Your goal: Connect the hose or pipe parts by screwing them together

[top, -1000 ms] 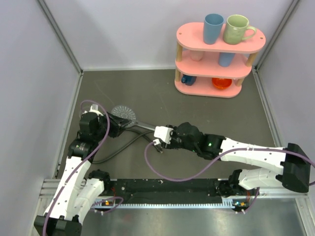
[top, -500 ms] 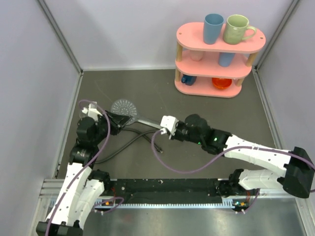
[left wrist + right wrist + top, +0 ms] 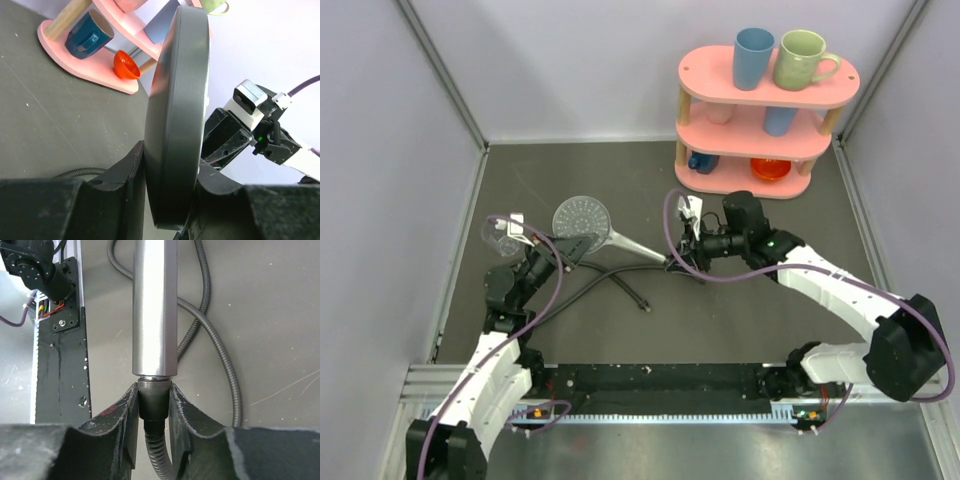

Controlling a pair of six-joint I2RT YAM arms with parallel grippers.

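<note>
The grey shower head (image 3: pixel 582 217) is lifted, its round perforated face up, its straight handle (image 3: pixel 638 246) slanting right. My left gripper (image 3: pixel 569 249) is shut on the head's rim; in the left wrist view the disc (image 3: pixel 176 115) stands edge-on between the jaws of the left gripper (image 3: pixel 172 192). My right gripper (image 3: pixel 683 261) is at the handle's free end. In the right wrist view the right gripper (image 3: pixel 152 402) is shut on the hose's dark knurled end fitting (image 3: pixel 152 399), which butts against the silver handle (image 3: pixel 155 305). The dark-grey hose (image 3: pixel 582 292) loops on the floor; its other end (image 3: pixel 643 304) lies loose.
A pink shelf unit (image 3: pixel 820 92) stands at the back right with a blue mug (image 3: pixel 754 57) and a green mug (image 3: pixel 801 58) on top and an orange bowl (image 3: pixel 770 169) below. A black and metal rail (image 3: pixel 660 380) runs along the near edge. Walls close in on three sides.
The left arm has swung the shower head up and farther back. The right gripper has turned but stayed near the handle's end, where it now grips the fitting.
</note>
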